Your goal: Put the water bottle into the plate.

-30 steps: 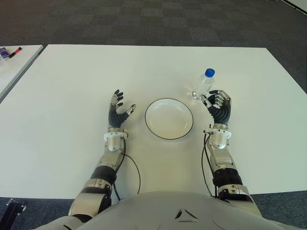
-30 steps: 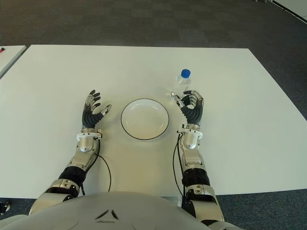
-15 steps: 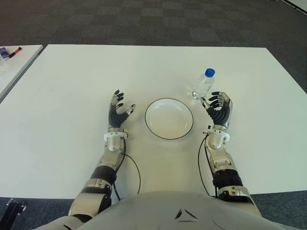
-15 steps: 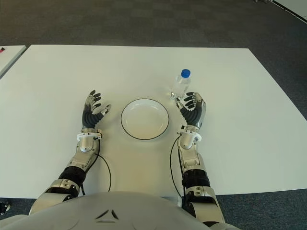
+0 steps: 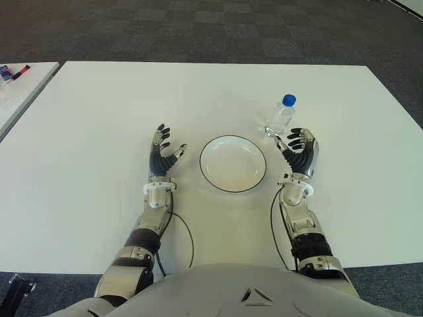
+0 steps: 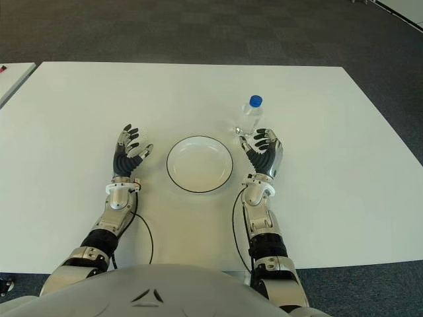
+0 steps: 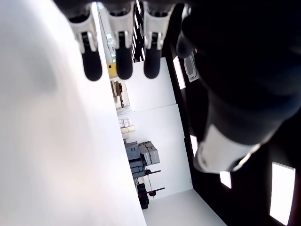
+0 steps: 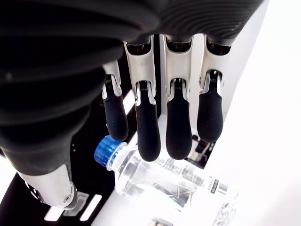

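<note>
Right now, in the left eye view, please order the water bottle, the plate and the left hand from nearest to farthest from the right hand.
1. Water bottle: just beyond the open right hand.
2. Plate: toward the table's middle.
3. Left hand: beyond the plate, on its far side.

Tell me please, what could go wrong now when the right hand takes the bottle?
1. The water bottle stands upright and narrow just beyond the open right hand; a fingertip bump could tip it away across the table.
2. The plate is shallow, so the bottle may topple or roll out when released.
The left hand shows open left of the plate, too far to steady anything.
</note>
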Controlling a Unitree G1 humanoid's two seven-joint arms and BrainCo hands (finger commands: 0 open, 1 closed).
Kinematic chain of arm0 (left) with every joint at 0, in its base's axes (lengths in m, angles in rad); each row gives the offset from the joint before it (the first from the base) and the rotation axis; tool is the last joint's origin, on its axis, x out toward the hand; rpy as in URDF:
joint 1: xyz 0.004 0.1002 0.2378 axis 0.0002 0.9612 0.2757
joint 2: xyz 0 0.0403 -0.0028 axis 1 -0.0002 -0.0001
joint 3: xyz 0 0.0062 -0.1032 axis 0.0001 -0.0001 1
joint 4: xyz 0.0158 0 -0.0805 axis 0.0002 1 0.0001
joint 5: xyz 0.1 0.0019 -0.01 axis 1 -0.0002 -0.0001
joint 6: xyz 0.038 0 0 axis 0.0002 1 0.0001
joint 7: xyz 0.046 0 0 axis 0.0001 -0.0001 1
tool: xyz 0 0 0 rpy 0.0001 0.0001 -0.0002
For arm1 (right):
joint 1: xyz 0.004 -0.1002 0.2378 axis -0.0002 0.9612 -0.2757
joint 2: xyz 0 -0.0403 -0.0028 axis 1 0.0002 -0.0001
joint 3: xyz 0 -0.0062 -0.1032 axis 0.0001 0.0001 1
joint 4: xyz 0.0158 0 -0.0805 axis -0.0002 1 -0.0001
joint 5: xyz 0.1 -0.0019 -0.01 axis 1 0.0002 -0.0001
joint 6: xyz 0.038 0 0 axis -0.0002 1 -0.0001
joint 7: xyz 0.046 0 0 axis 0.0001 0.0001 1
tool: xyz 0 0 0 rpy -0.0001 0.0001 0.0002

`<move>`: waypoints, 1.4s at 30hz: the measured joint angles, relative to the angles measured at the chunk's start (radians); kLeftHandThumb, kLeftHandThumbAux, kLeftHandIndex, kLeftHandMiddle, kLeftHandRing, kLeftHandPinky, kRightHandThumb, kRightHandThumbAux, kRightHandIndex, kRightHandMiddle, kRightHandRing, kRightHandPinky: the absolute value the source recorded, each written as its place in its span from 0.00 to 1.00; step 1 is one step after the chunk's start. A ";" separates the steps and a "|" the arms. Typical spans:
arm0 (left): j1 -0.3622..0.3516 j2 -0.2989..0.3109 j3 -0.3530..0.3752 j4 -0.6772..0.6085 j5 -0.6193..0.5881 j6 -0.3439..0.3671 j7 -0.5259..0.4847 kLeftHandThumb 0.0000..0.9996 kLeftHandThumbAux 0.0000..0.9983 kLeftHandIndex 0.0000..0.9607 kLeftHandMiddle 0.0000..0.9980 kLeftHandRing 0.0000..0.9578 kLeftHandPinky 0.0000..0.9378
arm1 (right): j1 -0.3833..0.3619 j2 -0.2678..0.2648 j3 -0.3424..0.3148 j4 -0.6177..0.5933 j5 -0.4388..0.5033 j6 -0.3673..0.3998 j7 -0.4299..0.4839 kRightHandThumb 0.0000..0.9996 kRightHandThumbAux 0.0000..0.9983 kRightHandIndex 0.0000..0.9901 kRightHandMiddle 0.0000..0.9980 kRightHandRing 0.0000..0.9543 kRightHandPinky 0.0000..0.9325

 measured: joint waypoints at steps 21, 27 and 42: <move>0.000 0.005 -0.001 0.000 0.002 0.002 0.000 0.21 0.77 0.09 0.17 0.19 0.24 | -0.051 0.000 0.002 0.109 0.008 0.045 -0.030 0.54 0.44 0.00 0.00 0.04 0.15; 0.000 0.005 -0.001 0.000 0.002 0.002 0.000 0.21 0.77 0.10 0.17 0.19 0.25 | -0.054 -0.001 0.007 0.123 0.007 0.055 -0.041 0.55 0.44 0.00 0.00 0.03 0.15; 0.000 0.005 0.000 0.000 -0.009 0.002 -0.002 0.22 0.79 0.10 0.18 0.19 0.24 | -0.057 -0.007 0.034 0.123 0.005 0.087 -0.041 0.53 0.44 0.00 0.00 0.04 0.15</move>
